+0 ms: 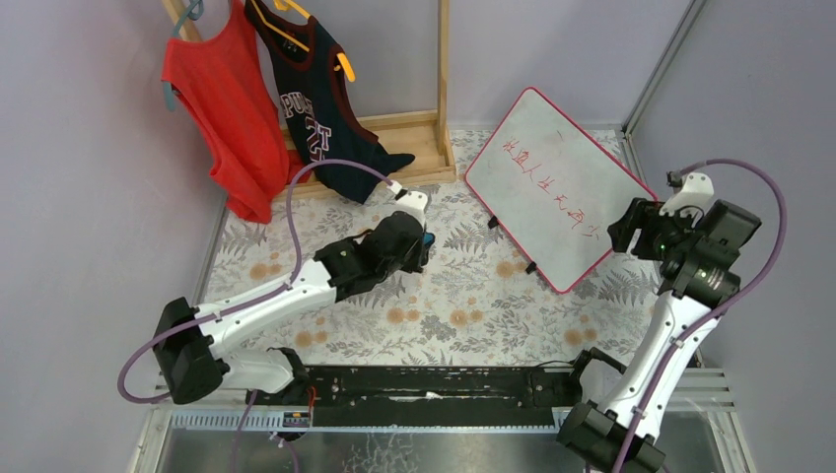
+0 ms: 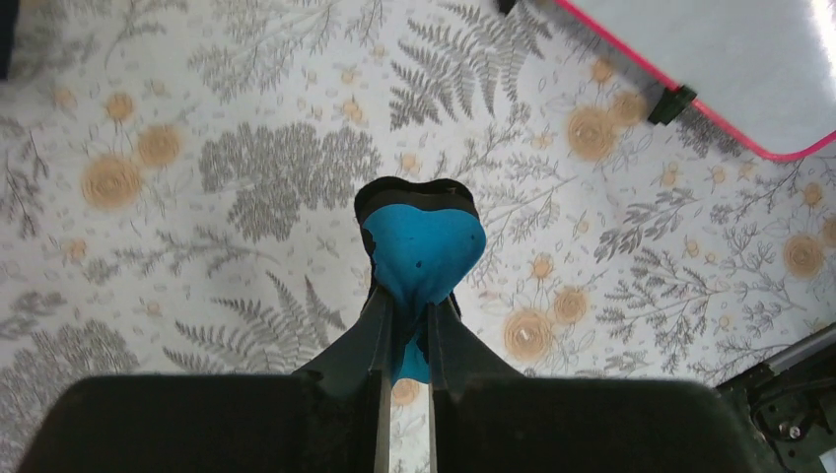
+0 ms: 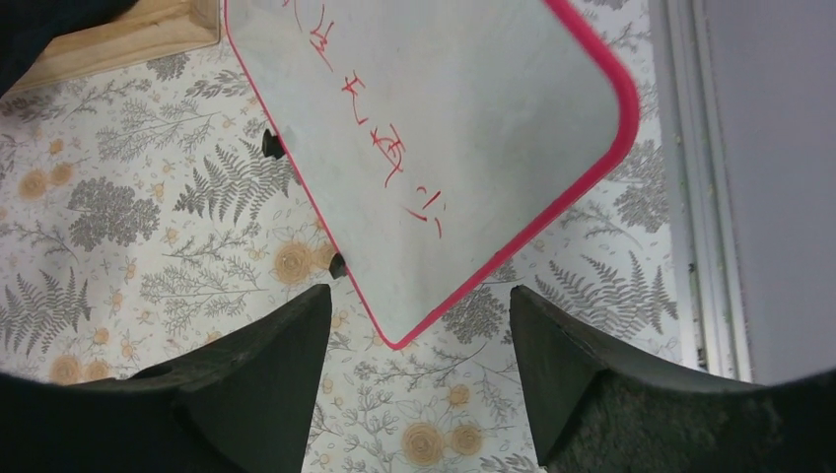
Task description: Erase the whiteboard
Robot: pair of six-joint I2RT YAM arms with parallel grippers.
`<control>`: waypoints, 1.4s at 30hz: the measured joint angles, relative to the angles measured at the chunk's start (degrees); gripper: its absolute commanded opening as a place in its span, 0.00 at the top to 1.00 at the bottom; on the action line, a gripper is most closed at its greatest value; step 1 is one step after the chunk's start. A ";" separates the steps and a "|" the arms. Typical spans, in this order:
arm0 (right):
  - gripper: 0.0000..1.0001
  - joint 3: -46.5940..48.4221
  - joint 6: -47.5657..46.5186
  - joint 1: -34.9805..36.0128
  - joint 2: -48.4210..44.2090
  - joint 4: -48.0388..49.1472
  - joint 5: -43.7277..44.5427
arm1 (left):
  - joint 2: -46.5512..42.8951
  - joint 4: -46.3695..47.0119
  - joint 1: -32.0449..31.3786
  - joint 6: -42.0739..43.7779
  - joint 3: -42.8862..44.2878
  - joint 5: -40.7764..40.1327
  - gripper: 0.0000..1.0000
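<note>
Blue and soft, the eraser (image 2: 424, 246) is squashed between the fingers of my left gripper (image 2: 409, 325), which are shut tight on it. It hangs above the flowery tablecloth (image 2: 197, 197), near the middle of the table and well apart from the writing.

The whiteboard (image 1: 557, 187) lies on the far right side of the table, turned so one corner points at my right arm. My right gripper (image 3: 419, 296) is wide open over that near corner and holds nothing. It does not touch the pink-red frame yet.

I think the board is stiff, flat and light. Its white face looks smooth, so the eraser should glide on it. A light board on a cloth may slide or turn when I rub it. So I would pinch it by the frame at the near corner with my right gripper and keep it in place while the left one wipes. I would not press on the middle, as its small feet might let it rock.

Here is my count. I see one whiteboard, with one line of red marks (image 3: 380, 128) across it and two black feet (image 1: 530, 266) showing on its left edge. I see one eraser and two arms. At the back stands one wooden rack (image 1: 414, 133) with two tops on it, one red (image 1: 222, 108) and one dark (image 1: 315, 108).
</note>
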 measured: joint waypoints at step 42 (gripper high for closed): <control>0.21 44.54 -33.22 -28.17 42.42 -35.10 -20.70 | 11.34 16.57 12.39 6.99 3.52 20.13 0.91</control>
